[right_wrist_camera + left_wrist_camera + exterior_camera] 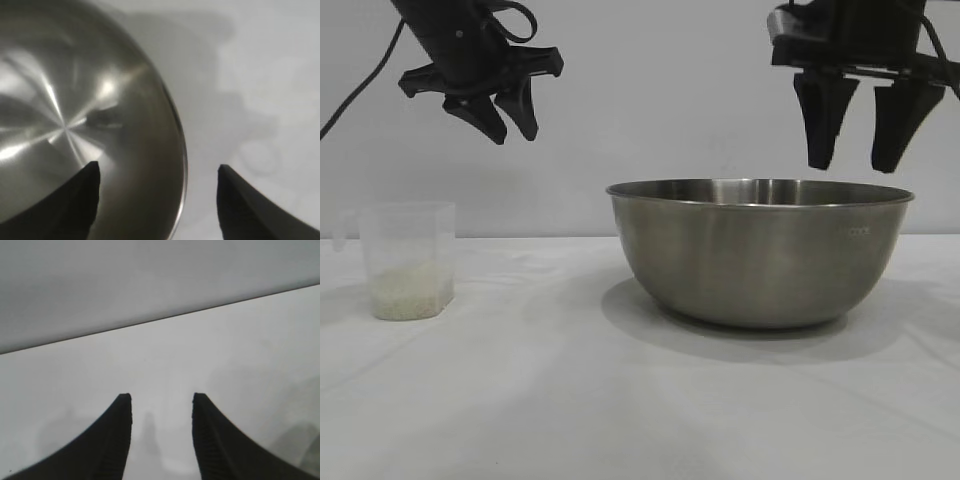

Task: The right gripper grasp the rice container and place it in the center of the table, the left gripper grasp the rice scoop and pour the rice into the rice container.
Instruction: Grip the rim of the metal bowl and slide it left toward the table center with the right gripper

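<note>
The rice container (760, 255), a large steel bowl, stands on the white table (570, 400) right of the middle. My right gripper (852, 165) hangs just above the bowl's right rim, fingers pointing down, open and empty. In the right wrist view one finger is over the inside of the rice container (65, 115) and the other over the table outside it, so the right gripper (158, 167) straddles the rim without touching it. The rice scoop (408, 258), a clear plastic cup, stands at the far left with rice (410, 292) in its bottom. My left gripper (516, 137) hovers high above and to the right of the scoop, open and empty.
The left wrist view shows only the left gripper (161, 396) over bare table (165, 360) and the far table edge against a grey wall. A wide stretch of table lies between scoop and bowl.
</note>
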You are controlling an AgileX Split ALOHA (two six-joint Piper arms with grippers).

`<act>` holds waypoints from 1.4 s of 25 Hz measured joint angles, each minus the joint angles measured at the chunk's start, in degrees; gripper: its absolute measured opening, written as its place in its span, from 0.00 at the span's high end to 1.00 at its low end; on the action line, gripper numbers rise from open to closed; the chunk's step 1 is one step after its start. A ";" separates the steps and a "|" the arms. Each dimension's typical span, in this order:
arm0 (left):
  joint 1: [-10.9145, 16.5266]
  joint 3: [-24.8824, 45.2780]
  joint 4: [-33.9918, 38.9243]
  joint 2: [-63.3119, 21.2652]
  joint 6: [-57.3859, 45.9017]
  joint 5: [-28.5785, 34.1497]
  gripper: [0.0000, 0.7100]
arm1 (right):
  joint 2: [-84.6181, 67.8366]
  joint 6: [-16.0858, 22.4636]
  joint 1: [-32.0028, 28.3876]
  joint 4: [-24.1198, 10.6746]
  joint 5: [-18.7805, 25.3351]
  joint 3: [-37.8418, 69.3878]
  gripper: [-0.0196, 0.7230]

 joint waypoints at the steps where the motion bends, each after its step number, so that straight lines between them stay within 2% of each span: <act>1: 0.00 0.00 0.00 0.00 0.00 0.08 0.65 | 0.34 0.00 0.00 -0.38 0.00 0.00 0.80; 3: 0.00 0.00 0.00 0.00 0.00 0.08 0.65 | 0.53 -0.03 0.00 -0.37 0.00 0.00 0.91; 4: 0.00 0.00 0.00 0.00 0.00 0.08 0.65 | 0.62 -0.03 0.00 0.02 -0.12 -0.12 0.90; 5: 0.00 0.00 0.00 0.00 0.00 0.08 0.65 | 0.62 -0.03 0.13 0.46 -0.44 -0.23 0.97; 12: 0.00 0.00 0.00 0.00 0.00 0.22 0.65 | 0.88 -0.13 5.06 3.40 -4.22 -0.24 0.97; 17: 0.00 0.00 0.10 0.00 0.00 0.22 0.65 | 1.21 -0.13 5.93 5.15 -5.23 -0.24 0.97; 18: 0.00 0.00 0.10 0.00 0.00 0.22 0.65 | 1.34 -0.13 5.93 5.15 -5.53 -0.24 0.90; 19: 0.00 0.00 0.10 0.00 0.00 0.22 0.65 | 1.34 -0.13 5.93 5.15 -5.66 -0.24 0.90; 20: 0.00 0.00 0.10 0.00 0.00 0.22 0.65 | 1.34 -0.13 5.93 5.15 -5.95 -0.24 0.79; 23: 0.00 0.00 0.10 0.00 0.00 0.22 0.65 | -0.88 -1.07 5.93 5.15 -6.80 -0.24 0.53; 25: 0.00 0.00 0.10 0.00 0.00 0.22 0.65 | -3.37 -1.45 5.93 5.15 -7.35 -0.24 0.40; 26: 0.00 0.00 0.10 0.00 0.00 0.33 0.65 | -4.97 -1.54 5.93 5.15 -7.56 -0.24 0.37; 29: 0.00 0.00 0.10 0.00 0.00 0.80 0.65 | -10.38 -1.54 5.93 4.92 -9.83 0.85 0.39; 30: 0.00 0.00 0.10 0.00 0.00 1.07 0.65 | -12.68 -1.54 5.93 4.72 -11.54 2.35 0.33; 33: 0.00 0.00 0.21 -0.11 0.00 1.17 0.65 | -20.43 -1.54 5.93 4.27 -20.90 11.91 0.36; 35: 0.00 0.00 0.41 -0.41 0.00 1.30 0.65 | -27.23 -1.54 5.93 3.77 -31.85 23.43 0.36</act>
